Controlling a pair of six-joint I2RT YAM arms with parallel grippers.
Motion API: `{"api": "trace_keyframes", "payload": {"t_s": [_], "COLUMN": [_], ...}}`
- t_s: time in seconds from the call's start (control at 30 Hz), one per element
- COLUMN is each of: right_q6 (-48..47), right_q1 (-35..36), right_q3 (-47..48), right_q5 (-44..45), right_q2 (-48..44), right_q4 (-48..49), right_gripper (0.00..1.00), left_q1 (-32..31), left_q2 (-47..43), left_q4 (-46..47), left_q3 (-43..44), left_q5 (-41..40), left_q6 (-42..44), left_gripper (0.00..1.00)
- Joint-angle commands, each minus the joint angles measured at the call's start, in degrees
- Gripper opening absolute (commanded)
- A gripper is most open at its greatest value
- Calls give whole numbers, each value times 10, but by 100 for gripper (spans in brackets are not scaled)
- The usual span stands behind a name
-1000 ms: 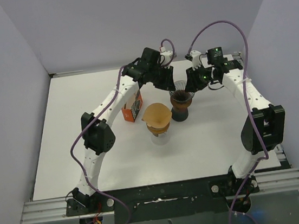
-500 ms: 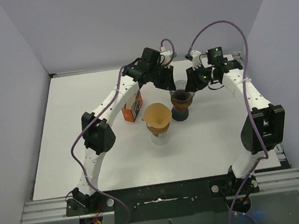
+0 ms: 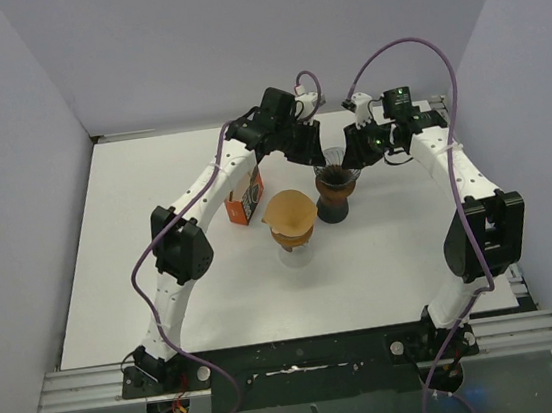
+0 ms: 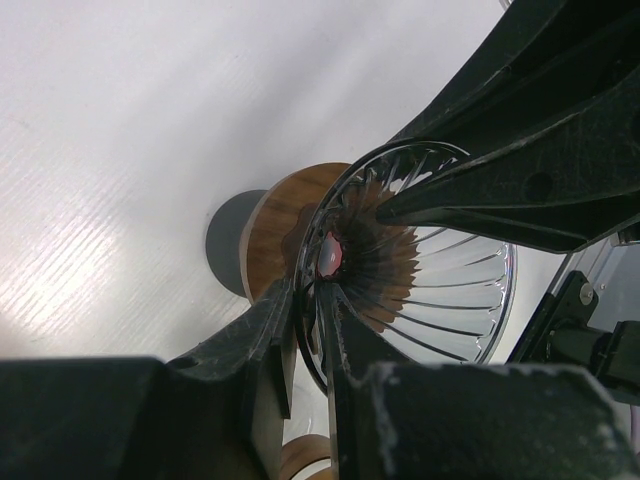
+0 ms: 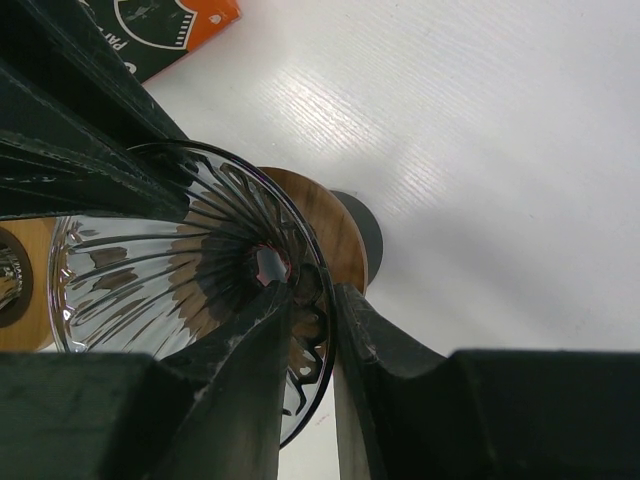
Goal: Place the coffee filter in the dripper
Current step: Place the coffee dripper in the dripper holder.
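A clear ribbed glass dripper (image 3: 334, 177) with a wooden collar stands on a dark base right of centre. My left gripper (image 3: 314, 157) is shut on its left rim, and my right gripper (image 3: 352, 155) is shut on its right rim. In the left wrist view the jaws (image 4: 312, 300) pinch the glass wall of the dripper (image 4: 440, 270). In the right wrist view the jaws (image 5: 312, 300) pinch the opposite wall of the dripper (image 5: 150, 260). A brown paper coffee filter (image 3: 289, 211) sits as an open cone in a second glass holder just left and nearer, touched by neither gripper.
An orange box (image 3: 245, 198) stands left of the filter under the left arm; it also shows in the right wrist view (image 5: 170, 30). White walls close the table (image 3: 144, 283) at left, back and right.
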Motion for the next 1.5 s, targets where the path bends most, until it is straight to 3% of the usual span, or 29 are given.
{"api": "trace_keyframes", "payload": {"t_s": [0.0,0.6,1.47], "right_q6": [-16,-20,-46], "right_q1": [0,6,1], "right_q3": [-14,-7,-73], "right_q5": [25,31,12], "right_q2": [23,37,2], "right_q4": [10,4,36], "right_gripper": [22,22,23], "left_q1": [-1,8,-8], "left_q2": [37,40,30], "left_q4": [-23,-19,-21], "left_q3": [-20,-49,-63], "left_q5": [-2,7,-12], "left_q6": [17,16,40], "left_gripper": [2,1,1]}}
